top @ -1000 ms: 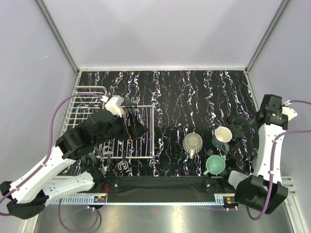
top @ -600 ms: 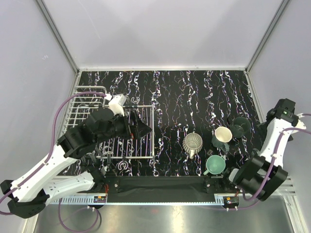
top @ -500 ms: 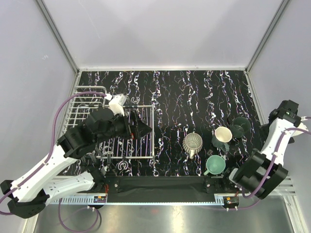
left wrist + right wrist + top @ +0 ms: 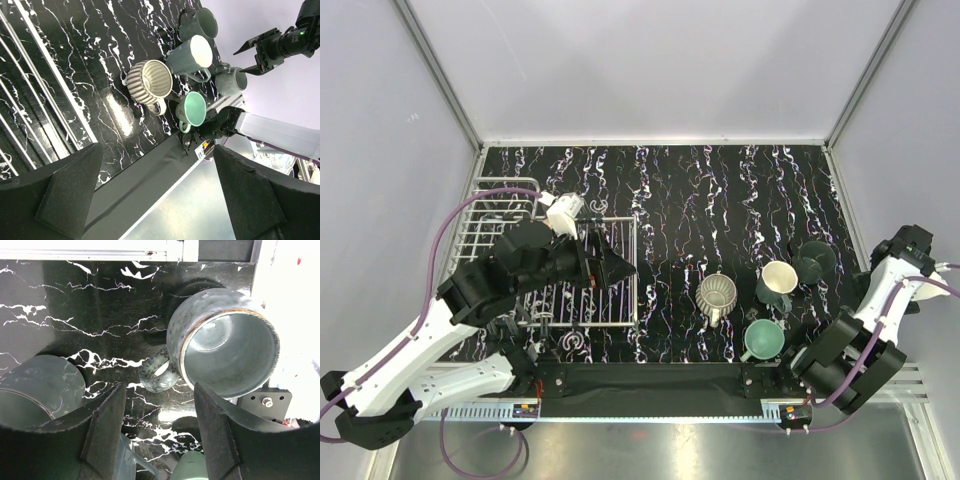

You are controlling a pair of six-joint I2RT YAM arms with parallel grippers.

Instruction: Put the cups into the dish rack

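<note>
The left arm (image 4: pixel 420 330), white shells over black joints with a purple cable looped along it, climbs from the lower left of the overhead frame toward centre-left, elbow bent. Its black two-finger left gripper (image 4: pixel 157 150) is spread wide, with one broad finger (image 4: pixel 70 195) in each lower corner of the wrist view. The right arm (image 4: pixel 885 295), of the same build, is folded tight against the right edge. The right gripper (image 4: pixel 160 390) points downward, jaws partly parted and apparently empty.
</note>
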